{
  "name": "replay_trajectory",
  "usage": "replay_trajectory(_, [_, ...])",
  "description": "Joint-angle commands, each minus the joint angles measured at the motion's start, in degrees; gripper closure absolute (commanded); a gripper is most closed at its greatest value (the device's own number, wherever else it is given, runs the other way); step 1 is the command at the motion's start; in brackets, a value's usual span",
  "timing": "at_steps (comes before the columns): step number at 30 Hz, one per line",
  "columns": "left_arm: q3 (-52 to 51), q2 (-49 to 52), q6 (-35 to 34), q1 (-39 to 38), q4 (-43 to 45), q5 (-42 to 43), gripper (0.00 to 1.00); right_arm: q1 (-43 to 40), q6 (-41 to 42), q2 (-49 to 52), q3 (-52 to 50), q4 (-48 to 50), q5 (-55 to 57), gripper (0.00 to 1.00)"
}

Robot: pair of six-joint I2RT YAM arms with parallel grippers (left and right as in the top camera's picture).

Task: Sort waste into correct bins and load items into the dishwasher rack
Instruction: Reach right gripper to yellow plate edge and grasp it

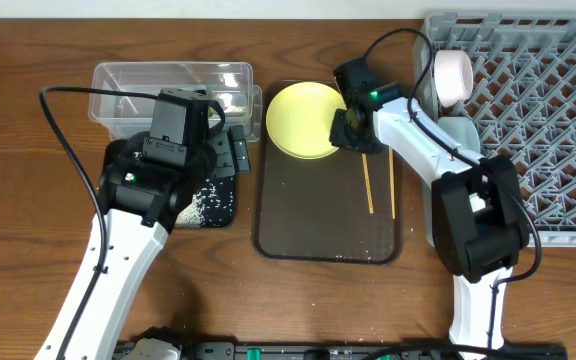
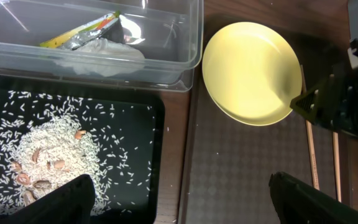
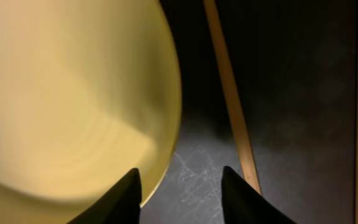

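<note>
The yellow plate (image 1: 303, 120) lies at the far end of the dark brown serving tray (image 1: 328, 225), with two chopsticks (image 1: 369, 185) to its right. My right gripper (image 1: 353, 130) is open at the plate's right rim. In the right wrist view, one finger of the right gripper (image 3: 179, 196) is over the plate (image 3: 67, 99) and the other is beside a chopstick (image 3: 229, 93). My left gripper (image 2: 188, 205) is open and empty above the black tray (image 2: 148, 124) of rice (image 2: 55, 149). The wrapper (image 2: 82, 34) lies in the clear tub (image 2: 188, 43).
The grey dishwasher rack (image 1: 538, 120) stands at the right, with a white cup (image 1: 455, 75) and a pale bowl-like item (image 1: 458, 132) at its left edge. Crumbs are scattered on the serving tray. A white crumpled tissue (image 2: 107, 50) lies in the tub.
</note>
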Motion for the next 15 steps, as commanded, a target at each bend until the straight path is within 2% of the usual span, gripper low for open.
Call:
replay_trajectory(1, [-0.09,0.13,0.15,0.24,0.0,-0.68,0.08,0.31,1.53,1.86,-0.04,-0.17,0.02,0.67])
replay_trajectory(7, [-0.09,0.13,0.15,0.24,0.0,-0.68,0.08,0.79,1.55,3.54,-0.04,-0.52,0.02,0.75])
replay_trajectory(9, [-0.09,0.13,0.15,0.24,0.0,-0.68,0.08,0.76,1.53,3.54,-0.04,-0.48,0.04,0.88])
replay_trajectory(10, [-0.09,0.13,0.15,0.24,0.0,-0.68,0.08,0.76,1.53,3.54,-0.04,-0.48,0.02,0.99])
replay_trajectory(15, [-0.09,0.13,0.15,0.24,0.0,-0.68,0.08,0.59,0.68,3.28,0.02,-0.39,0.17,0.99])
